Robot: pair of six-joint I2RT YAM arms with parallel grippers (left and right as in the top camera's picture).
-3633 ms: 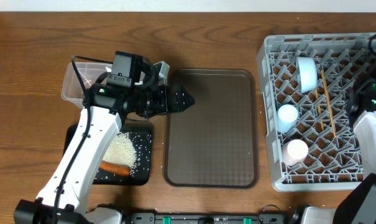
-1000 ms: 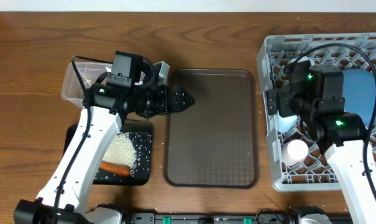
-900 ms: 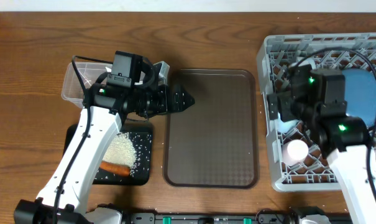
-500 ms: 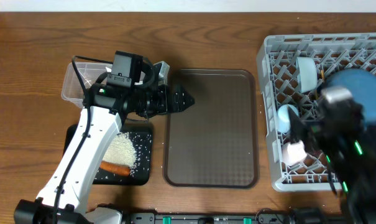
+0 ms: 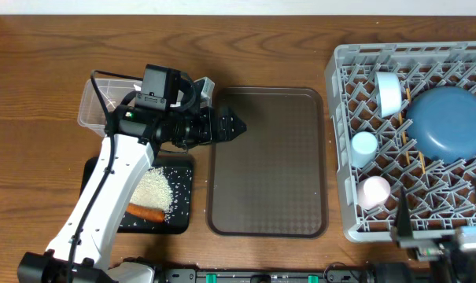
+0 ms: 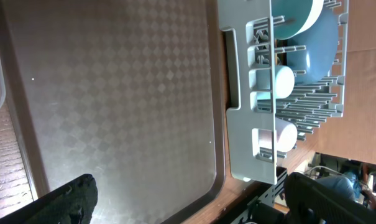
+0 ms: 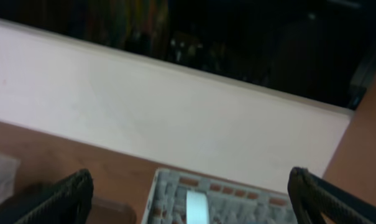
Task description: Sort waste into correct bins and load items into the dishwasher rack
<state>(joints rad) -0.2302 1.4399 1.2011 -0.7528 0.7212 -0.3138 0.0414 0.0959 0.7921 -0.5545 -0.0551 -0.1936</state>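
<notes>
Both tools are held open and empty: the loaded dishwasher rack (image 5: 338, 157) lies well right of the left tool (image 5: 236, 125), past the brown tray (image 5: 265, 173), nearest the right tool (image 7: 191, 200).

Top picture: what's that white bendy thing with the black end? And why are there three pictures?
That is a robot arm. Its black end is the left tool, two fingers for picking things up. They are open and hold nothing. A second arm sits at the bottom right; its right tool is open and empty too.

The top picture looks down from a camera above the table. The other two come from small cameras on each arm's wrist, so the dark shapes in their bottom corners are the arm's own fingers.

On the table are a brown tray, a grey rack holding a blue bowl, another bowl and two cups, a black tray with rice and a carrot, and a clear tub.
</notes>
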